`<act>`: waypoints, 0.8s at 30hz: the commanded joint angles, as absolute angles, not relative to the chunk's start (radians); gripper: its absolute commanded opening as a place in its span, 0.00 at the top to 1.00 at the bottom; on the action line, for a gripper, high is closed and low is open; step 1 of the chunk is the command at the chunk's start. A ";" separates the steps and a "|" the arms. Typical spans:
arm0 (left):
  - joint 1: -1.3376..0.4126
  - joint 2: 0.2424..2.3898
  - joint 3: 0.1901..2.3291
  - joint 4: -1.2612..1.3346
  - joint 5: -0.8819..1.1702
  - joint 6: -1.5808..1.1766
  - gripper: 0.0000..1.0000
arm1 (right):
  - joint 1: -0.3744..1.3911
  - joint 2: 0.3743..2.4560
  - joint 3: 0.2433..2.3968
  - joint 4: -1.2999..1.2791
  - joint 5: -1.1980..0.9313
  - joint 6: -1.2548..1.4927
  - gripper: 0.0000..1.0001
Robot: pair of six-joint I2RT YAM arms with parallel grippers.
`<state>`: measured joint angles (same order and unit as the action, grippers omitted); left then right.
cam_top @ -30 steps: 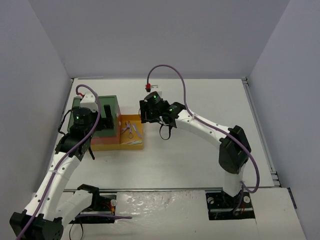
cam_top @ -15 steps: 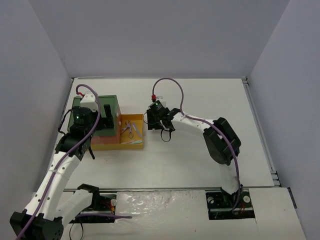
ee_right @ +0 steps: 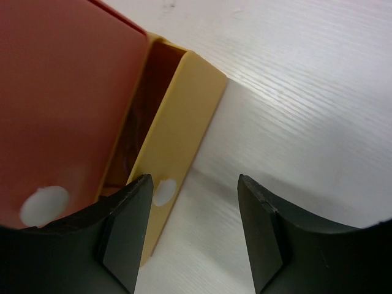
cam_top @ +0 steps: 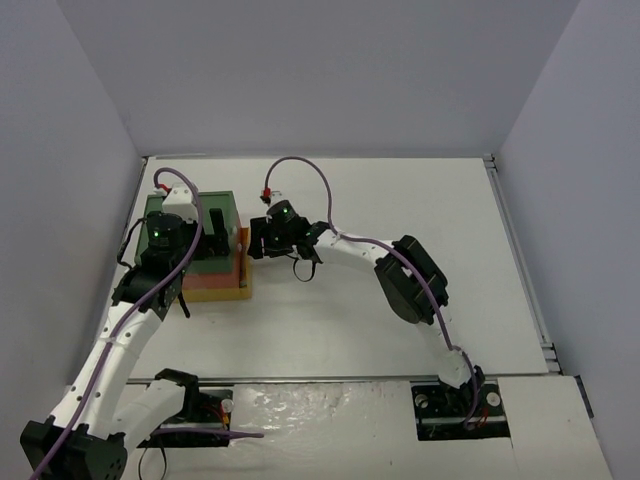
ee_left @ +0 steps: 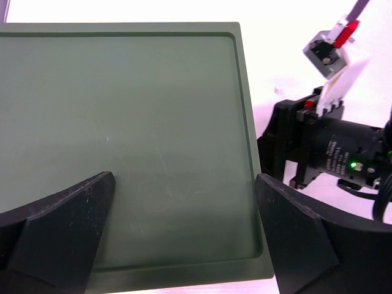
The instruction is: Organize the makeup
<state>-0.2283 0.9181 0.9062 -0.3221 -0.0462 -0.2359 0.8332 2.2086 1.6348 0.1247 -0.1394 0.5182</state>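
1. The makeup is hidden from all three of my cameras; no sponge, stick or disc can be told apart anywhere.
2. The yellow drawer of the box stands open only a crack, its front just proud of the red drawer beside it.
3. The narrow gap behind that yellow front lies in dark shadow; I cannot tell what is inside it.
4. From above, I see just a thin yellow strip along the box's right edge.

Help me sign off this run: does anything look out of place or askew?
Only the yellow plastic drawer, lowest in the green-topped box: its front juts past the red drawer front above, leaving a dark gap. The right tool sits beside it, jaws apart.
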 commanded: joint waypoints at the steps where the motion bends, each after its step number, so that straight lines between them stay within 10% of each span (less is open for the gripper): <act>1: -0.225 0.943 0.915 -0.319 -0.002 -0.239 0.03 | 0.847 2.228 1.697 0.282 -0.244 0.523 0.45; 15: -0.225 0.928 0.919 -0.322 -0.010 -0.233 0.03 | 0.848 2.171 1.636 0.343 -0.242 0.473 0.44; 24: -0.224 0.843 0.990 -0.366 -0.128 -0.177 0.03 | 0.715 1.692 1.302 0.193 0.106 0.304 0.18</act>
